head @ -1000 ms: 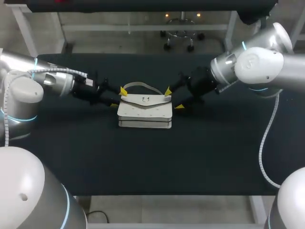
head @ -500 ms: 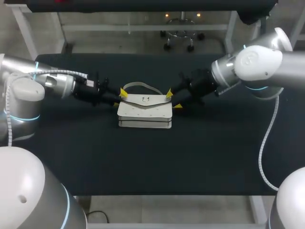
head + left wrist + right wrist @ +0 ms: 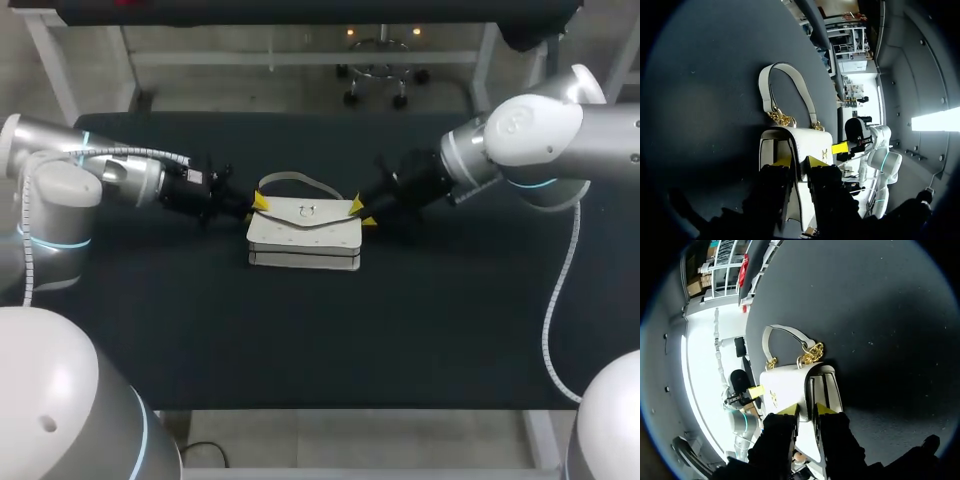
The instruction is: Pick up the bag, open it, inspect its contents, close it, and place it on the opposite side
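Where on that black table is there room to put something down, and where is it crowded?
The wide strip between the bag and the near edge of the table is bare; a narrower strip lies behind the bag's handle. It is crowded at the bag's ends, where the left hand and right hand grip it.

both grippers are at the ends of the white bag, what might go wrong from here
1. The left gripper and right gripper each pinch only a thin edge at an end of the bag, so it may slip out or twist when lifted.
2. The handle and its gold chain lie loose on the table. They may swing and snag a finger.
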Controlling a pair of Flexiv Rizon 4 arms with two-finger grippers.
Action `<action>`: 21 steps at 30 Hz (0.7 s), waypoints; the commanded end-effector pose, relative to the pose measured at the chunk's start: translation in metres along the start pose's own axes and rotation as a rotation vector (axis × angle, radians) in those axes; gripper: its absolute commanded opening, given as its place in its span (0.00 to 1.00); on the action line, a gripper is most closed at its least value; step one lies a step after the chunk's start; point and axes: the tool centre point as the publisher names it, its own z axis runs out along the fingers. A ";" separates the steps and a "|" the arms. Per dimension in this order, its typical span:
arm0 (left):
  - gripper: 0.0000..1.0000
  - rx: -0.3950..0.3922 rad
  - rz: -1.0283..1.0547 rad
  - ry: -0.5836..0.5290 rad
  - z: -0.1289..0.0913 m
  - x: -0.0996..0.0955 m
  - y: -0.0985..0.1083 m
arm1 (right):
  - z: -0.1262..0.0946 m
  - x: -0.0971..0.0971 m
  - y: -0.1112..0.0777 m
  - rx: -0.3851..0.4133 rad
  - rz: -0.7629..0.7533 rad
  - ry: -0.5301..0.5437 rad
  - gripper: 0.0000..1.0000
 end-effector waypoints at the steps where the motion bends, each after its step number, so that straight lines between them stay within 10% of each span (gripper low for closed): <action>1: 0.00 0.001 0.000 0.005 0.002 -0.002 0.000 | -0.001 -0.003 -0.001 -0.001 -0.001 0.008 0.00; 5: 0.00 -0.003 0.005 0.007 0.000 0.001 0.003 | -0.004 -0.004 -0.002 0.000 -0.002 0.013 0.00; 7: 0.55 -0.004 0.009 0.012 -0.002 0.003 0.004 | -0.007 -0.004 -0.003 -0.003 -0.002 0.019 0.00; 8: 0.67 -0.004 0.012 0.014 -0.002 0.003 0.004 | -0.008 -0.004 -0.003 -0.007 -0.002 0.023 0.24; 10: 0.54 -0.008 0.014 0.020 -0.002 0.004 0.005 | -0.009 -0.004 -0.003 -0.009 -0.001 0.025 0.47; 13: 0.00 -0.008 0.013 0.022 -0.002 0.003 0.005 | -0.008 -0.005 -0.003 -0.010 0.002 0.030 0.49; 18: 0.00 -0.013 -0.002 0.020 0.001 -0.002 0.003 | -0.004 -0.006 -0.003 0.002 0.008 0.036 0.48; 21: 0.00 -0.015 -0.005 0.019 0.001 -0.003 0.003 | -0.003 -0.006 -0.003 0.005 0.010 0.037 0.14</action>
